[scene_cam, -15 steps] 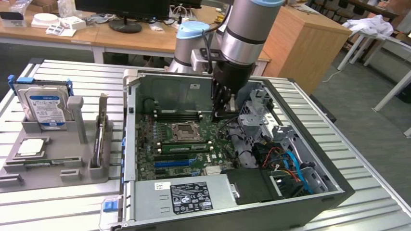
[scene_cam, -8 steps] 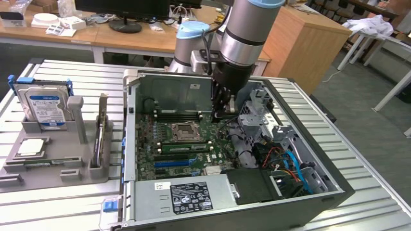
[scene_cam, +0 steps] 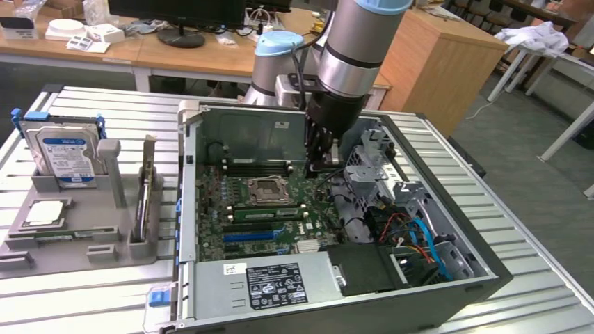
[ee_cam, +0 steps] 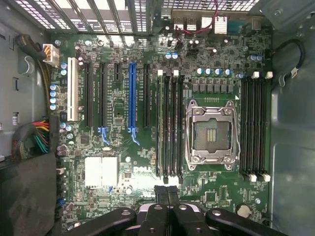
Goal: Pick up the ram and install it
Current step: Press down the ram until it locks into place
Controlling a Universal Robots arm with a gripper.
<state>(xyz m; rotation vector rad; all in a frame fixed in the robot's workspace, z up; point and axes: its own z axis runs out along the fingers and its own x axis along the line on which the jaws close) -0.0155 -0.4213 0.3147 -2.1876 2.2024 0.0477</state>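
Since black two-finger gripper [ee_cam: 167, 192] is pinched fully shut w/ nothing visible between its tips, grab step looks done. Long slim green RAM stick [scene_cam: 266, 212] appears to stand in slot bank just below silver CPU socket [scene_cam: 269, 188], centre of exterior view. Gripper hangs over that bank's right end. Judged stage: seating. Next needs straight downward press, tips centred on stick's top edge, latches clear.

Computer case [scene_cam: 464, 278] on table [scene_cam: 83, 299]; holder [scene_cam: 110, 163] with hard drive [scene_cam: 65, 153] at exterior view's left; CPU socket [scene_cam: 269, 188] inside case.
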